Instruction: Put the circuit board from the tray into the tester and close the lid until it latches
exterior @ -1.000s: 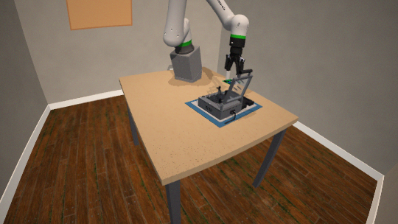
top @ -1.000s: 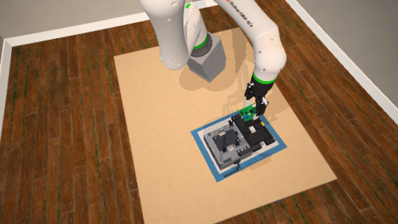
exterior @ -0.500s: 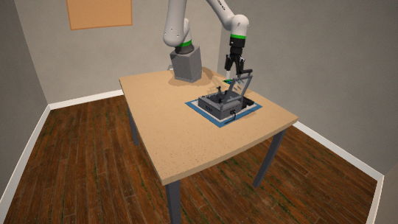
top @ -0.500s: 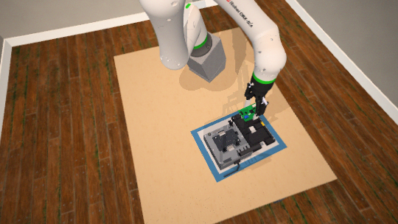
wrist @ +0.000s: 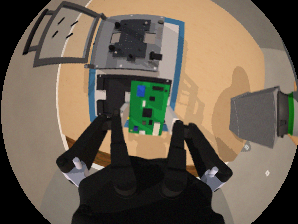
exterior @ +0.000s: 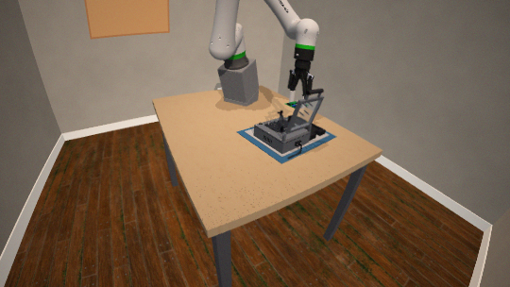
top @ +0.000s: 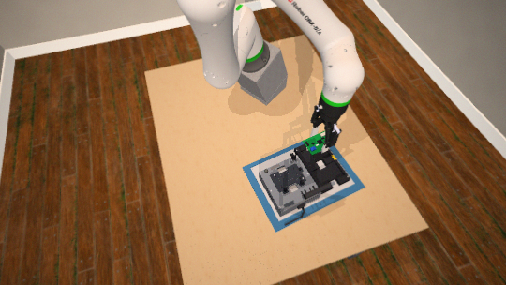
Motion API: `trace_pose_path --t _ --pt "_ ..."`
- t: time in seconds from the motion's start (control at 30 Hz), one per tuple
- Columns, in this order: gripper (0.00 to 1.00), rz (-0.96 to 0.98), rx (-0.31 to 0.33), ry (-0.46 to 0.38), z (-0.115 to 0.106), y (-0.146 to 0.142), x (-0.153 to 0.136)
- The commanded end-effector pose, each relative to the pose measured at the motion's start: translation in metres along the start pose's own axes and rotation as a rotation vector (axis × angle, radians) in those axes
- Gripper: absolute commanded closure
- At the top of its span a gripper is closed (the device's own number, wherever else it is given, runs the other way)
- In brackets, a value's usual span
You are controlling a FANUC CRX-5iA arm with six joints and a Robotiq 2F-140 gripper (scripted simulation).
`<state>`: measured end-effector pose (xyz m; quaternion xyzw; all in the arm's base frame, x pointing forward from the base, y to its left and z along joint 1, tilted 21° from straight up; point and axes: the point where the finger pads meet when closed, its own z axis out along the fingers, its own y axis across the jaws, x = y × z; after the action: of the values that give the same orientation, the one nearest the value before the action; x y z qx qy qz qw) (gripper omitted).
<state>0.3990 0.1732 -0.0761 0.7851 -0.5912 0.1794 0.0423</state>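
Note:
My gripper [top: 324,141] [exterior: 300,91] [wrist: 147,109] is shut on the green circuit board [top: 313,143] [exterior: 293,103] [wrist: 148,104], gripping it across its long edges. It holds the board a little above the far end of the black tray [top: 330,172] [exterior: 319,130] [wrist: 109,92]. The board hangs slightly tilted. The grey tester [top: 286,180] [exterior: 279,133] [wrist: 129,43] stands next to the tray with its plate uncovered. Its lid [exterior: 313,91] stands open and upright. I cannot make out the pins, the posts or the hook.
Tester and tray sit on a blue-edged mat [top: 262,198] [exterior: 264,143] on the wooden table. A black cable [top: 302,213] runs from the tester's front. The robot's grey base [top: 264,80] [exterior: 238,82] stands at the back of the table. The table's right edge is close behind the tray.

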Motion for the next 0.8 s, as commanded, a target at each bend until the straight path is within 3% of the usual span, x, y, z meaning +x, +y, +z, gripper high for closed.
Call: trace_pose_path --t 0.0,0.77 --pt "0.54 0.0 0.0 0.0 -0.0001 -0.0001 -0.0001" --pt "0.54 0.0 0.0 0.0 -0.0006 -0.0023 0.006"
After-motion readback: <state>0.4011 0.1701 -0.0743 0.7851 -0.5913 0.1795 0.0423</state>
